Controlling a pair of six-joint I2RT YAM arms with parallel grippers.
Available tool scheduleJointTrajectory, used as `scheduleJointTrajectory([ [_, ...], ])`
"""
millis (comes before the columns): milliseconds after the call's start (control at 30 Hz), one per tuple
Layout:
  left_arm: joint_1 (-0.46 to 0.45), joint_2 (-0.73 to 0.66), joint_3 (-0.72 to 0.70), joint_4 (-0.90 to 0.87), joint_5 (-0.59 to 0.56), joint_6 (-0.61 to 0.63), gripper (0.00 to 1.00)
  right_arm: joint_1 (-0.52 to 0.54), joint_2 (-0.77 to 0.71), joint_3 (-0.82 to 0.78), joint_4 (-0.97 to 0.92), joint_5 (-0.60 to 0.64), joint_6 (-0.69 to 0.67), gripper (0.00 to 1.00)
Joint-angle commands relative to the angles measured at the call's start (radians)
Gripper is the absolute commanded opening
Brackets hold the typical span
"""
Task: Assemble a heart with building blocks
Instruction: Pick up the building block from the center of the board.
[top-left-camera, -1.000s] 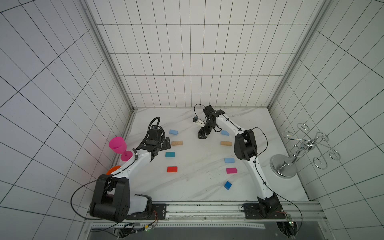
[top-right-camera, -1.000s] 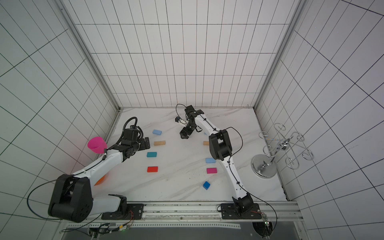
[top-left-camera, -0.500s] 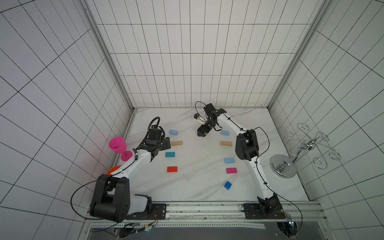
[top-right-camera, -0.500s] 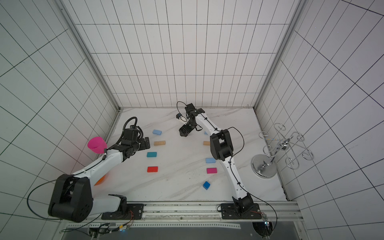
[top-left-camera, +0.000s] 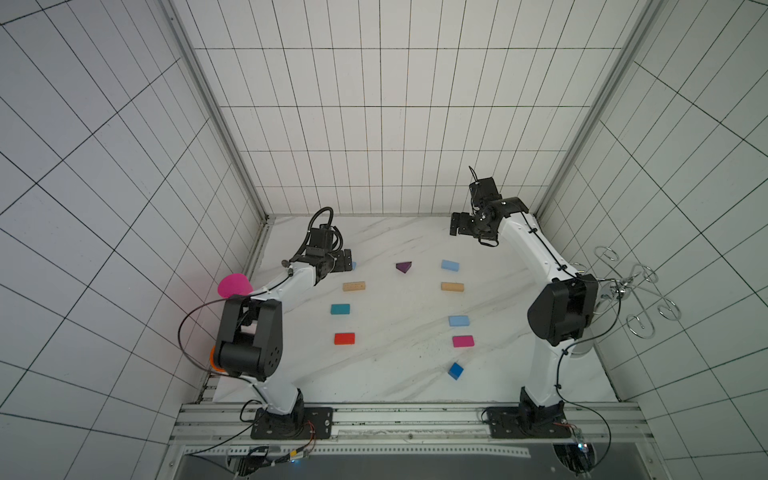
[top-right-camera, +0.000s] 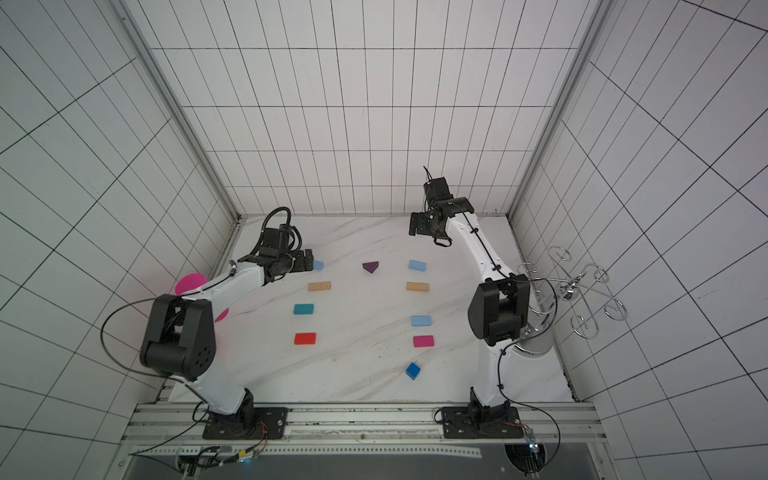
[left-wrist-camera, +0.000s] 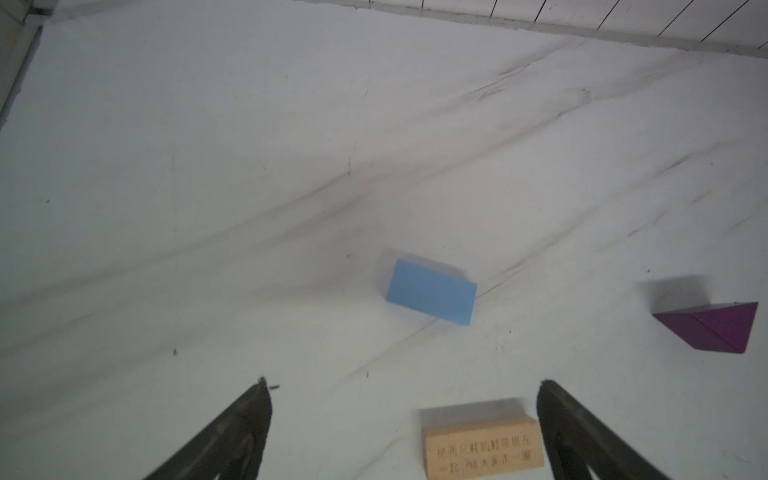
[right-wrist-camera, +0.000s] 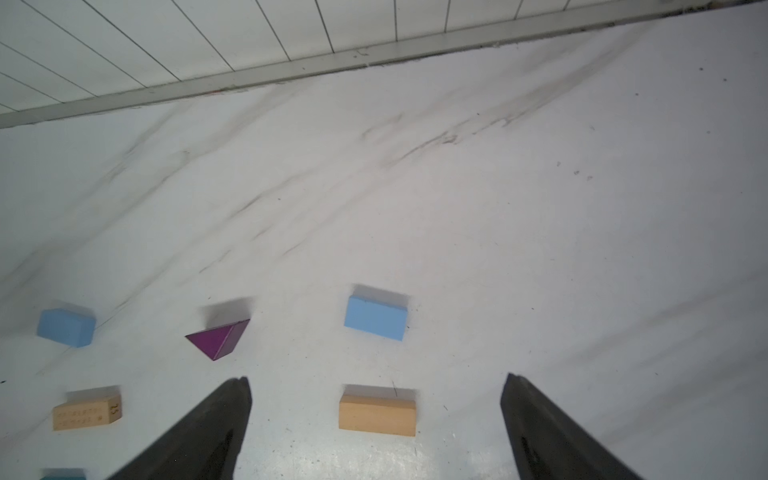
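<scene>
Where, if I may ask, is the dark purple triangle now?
In both top views the dark purple triangle lies toward the back wall, between the left light blue block and the right light blue block, touching neither.

Dark purple triangle (top-left-camera: 403, 267), red block (top-left-camera: 344, 338)

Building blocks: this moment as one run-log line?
left gripper open, empty, by light blue block | right gripper open, empty, above table far end | building blocks all apart, none held | purple triangle far centre

Tan block (left-wrist-camera: 483, 448), engraved Chinese characters, too blurred to read
</scene>
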Motion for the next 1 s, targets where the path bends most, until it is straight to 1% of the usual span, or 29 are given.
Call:
scheduleJointTrajectory([
  [0, -0.02, 0.129, 0.145, -0.142, 0.066, 0.073, 0.98, 0.015, 0.011, -0.037, -0.104, 0.155, 0.097, 0.98],
  [33, -0.032, 0.163, 0.18, -0.161, 0.059, 0.092, 0.98, -0.002, 0.004, -0.06, -0.107, 0.137, 0.134, 0.98],
  [100, -0.05, 0.235, 0.27, -0.224, 0.041, 0.109, 0.98, -0.065, -0.014, -0.108, -0.08, -0.057, 0.149, 0.98],
  [133, -0.055, 0.267, 0.316, -0.264, 0.03, 0.117, 0.98, -0.083, -0.033, -0.146, -0.047, -0.11, 0.156, 0.98],
  [167, -0.057, 0.293, 0.352, -0.294, 0.021, 0.124, 0.98, -0.089, -0.052, -0.176, -0.015, -0.126, 0.152, 0.99],
  [233, -0.057, 0.332, 0.402, -0.333, -0.001, 0.137, 0.98, -0.089, -0.078, -0.213, 0.026, -0.12, 0.124, 0.98],
  [300, -0.055, 0.346, 0.418, -0.342, -0.005, 0.153, 0.97, -0.089, -0.074, -0.212, 0.019, -0.118, 0.099, 0.95],
  [433, -0.055, 0.37, 0.439, -0.366, -0.018, 0.173, 0.96, -0.09, -0.038, -0.221, 0.024, -0.131, 0.048, 0.91],
  [500, -0.055, 0.377, 0.44, -0.374, -0.034, 0.186, 0.96, -0.089, -0.007, -0.22, 0.042, -0.145, 0.022, 0.91],
  [567, -0.051, 0.378, 0.44, -0.375, -0.038, 0.194, 0.96, -0.086, 0.041, -0.18, 0.022, -0.147, 0.007, 0.91],
  [667, -0.049, 0.395, 0.451, -0.38, -0.032, 0.203, 0.96, -0.072, 0.138, -0.066, -0.065, -0.138, -0.009, 0.91],
  [767, -0.049, 0.421, 0.472, -0.393, -0.028, 0.193, 0.95, -0.04, 0.208, 0.007, -0.101, -0.089, -0.019, 0.91],
  [867, -0.052, 0.433, 0.481, -0.401, -0.03, 0.183, 0.94, -0.014, 0.262, 0.055, -0.12, -0.064, -0.009, 0.91],
  [967, -0.052, 0.443, 0.489, -0.412, -0.037, 0.181, 0.93, -0.007, 0.302, 0.081, -0.121, -0.073, 0.014, 0.9],
])
